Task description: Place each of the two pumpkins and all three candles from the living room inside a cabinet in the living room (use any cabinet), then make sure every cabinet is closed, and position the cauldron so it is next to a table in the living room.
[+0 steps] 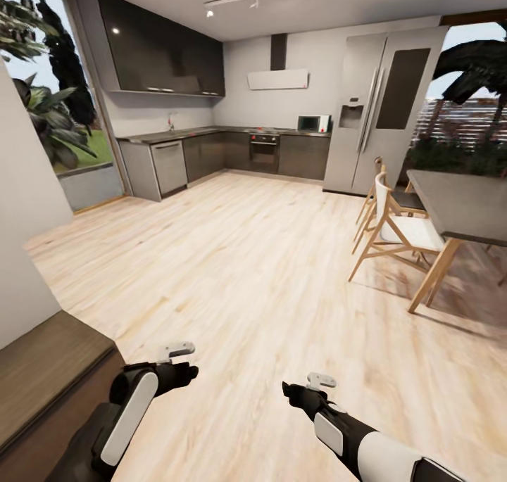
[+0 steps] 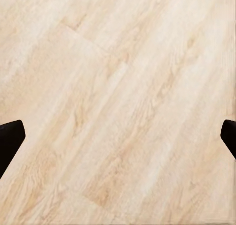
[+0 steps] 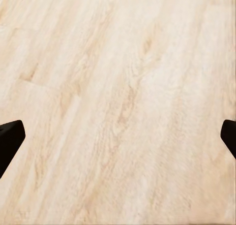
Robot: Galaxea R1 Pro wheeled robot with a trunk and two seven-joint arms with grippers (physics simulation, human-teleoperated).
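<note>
Here, the dark-brown cabinet point(image 1: 49, 376) sits low by the white wall point(image 1: 17, 257), and only its top and a corner show. Just beside the cabinet hangs the left gripper point(image 1: 176, 359), and farther from it the right gripper point(image 1: 310, 387). Both hold nothing, and each wrist view shows 2 black fingertips point(image 2: 10, 141) point(image 3: 10, 139) spread wide over the pale wood floor point(image 1: 253, 271). Well away from the cabinet stand a dining table point(image 1: 465, 204), pale chairs point(image 1: 398, 232), a big fridge point(image 1: 384, 109) and grey kitchen cupboards point(image 1: 211, 155).
</note>
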